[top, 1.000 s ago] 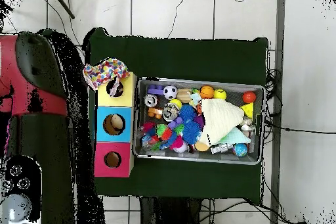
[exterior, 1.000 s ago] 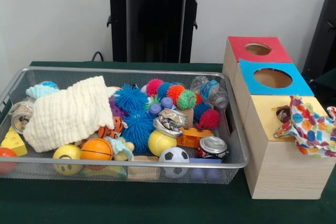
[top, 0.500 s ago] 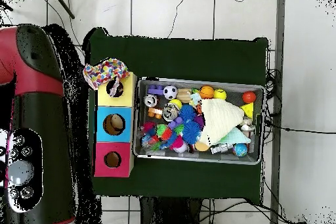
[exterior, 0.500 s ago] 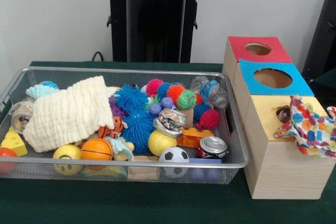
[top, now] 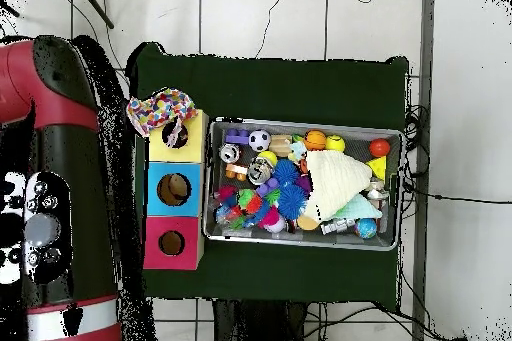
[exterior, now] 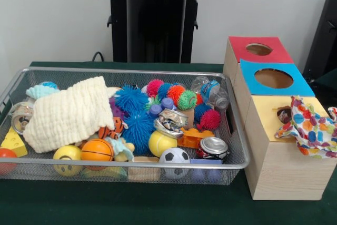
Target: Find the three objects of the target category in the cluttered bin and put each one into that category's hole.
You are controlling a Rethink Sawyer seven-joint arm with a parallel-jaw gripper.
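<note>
Cream muslin is lying folded across one end of the wire-mesh bin (exterior: 16,85), and we are taking this cream cloth (exterior: 68,113) as the likeliest target. Our reason is that a patterned cloth (exterior: 310,127) is already draping over the hole of the yellow box (exterior: 268,125). Which category is wanted remains our guess, since nothing marks it outright.

We are seeing only the red and black arm (top: 55,187) in the overhead view, standing off the green table (exterior: 158,204) on the side where the boxes stand. The hand itself is not showing in either view, so we cannot tell whether it is released or clenched.

That leaves the cloth at the bin's far end from the arm, with all 3 boxes and most of the clutter between them. The cloth's long side is running roughly across the bin's width.

Around it we are noting soft, rubbery blue spiky balls (exterior: 130,98), a smooth orange basketball (exterior: 97,150), a hard soccer ball (exterior: 174,156), a dented metal can (exterior: 213,147) and a clear plastic bottle (exterior: 210,90). The blue box (exterior: 250,72) and red box (exterior: 239,46) are showing open round holes.
</note>
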